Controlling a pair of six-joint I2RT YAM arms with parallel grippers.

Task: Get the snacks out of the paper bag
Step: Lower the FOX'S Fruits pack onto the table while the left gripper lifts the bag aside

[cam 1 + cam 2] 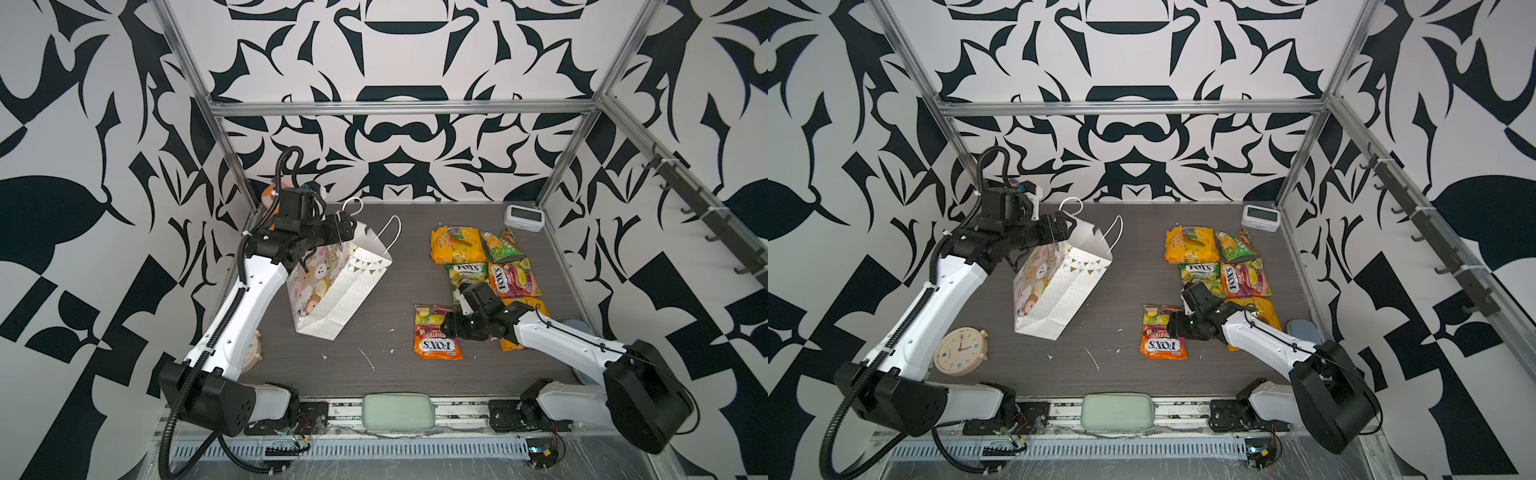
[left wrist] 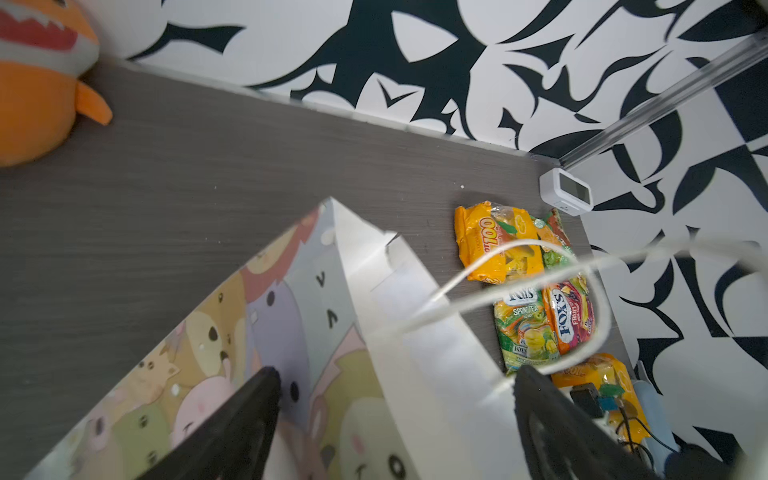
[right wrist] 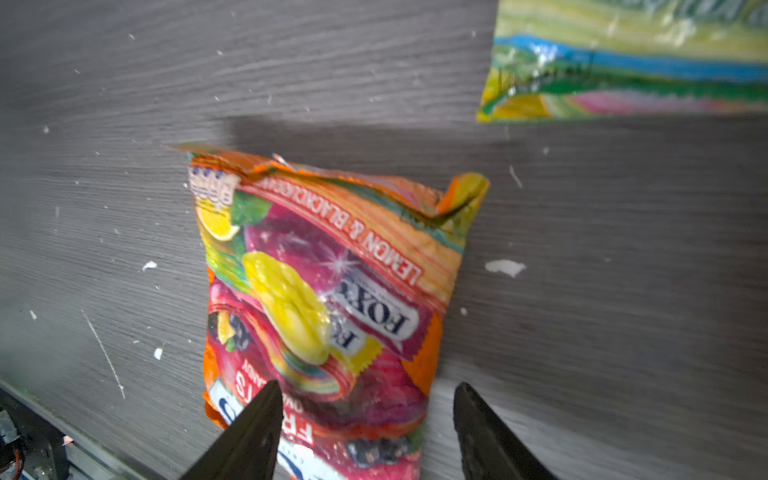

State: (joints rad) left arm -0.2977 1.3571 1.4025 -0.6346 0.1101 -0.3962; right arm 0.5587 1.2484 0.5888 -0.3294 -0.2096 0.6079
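The paper bag (image 1: 336, 286) (image 1: 1059, 286) stands tilted on the left half of the table, its cartoon-animal face and white cord handles visible. My left gripper (image 1: 347, 226) (image 2: 395, 374) is at the bag's top rim, jaws wide apart on either side of the rim (image 2: 374, 316), gripping nothing. Several snacks lie flat on the right: a yellow-orange packet (image 1: 455, 245), a green one (image 1: 500, 245), and two FOX'S packets (image 1: 465, 276) (image 1: 513, 276). My right gripper (image 1: 446, 324) (image 3: 365, 386) is open, low over the near end of a front FOX'S packet (image 1: 436, 336) (image 3: 332, 282) that rests on the table.
An orange plush shark (image 2: 37, 83) sits in the back left corner. A white digital clock (image 1: 524, 217) stands at the back right. A round beige alarm clock (image 1: 961, 351) lies at the front left, and a green pouch (image 1: 398, 411) on the front rail. Metal frame posts border the table.
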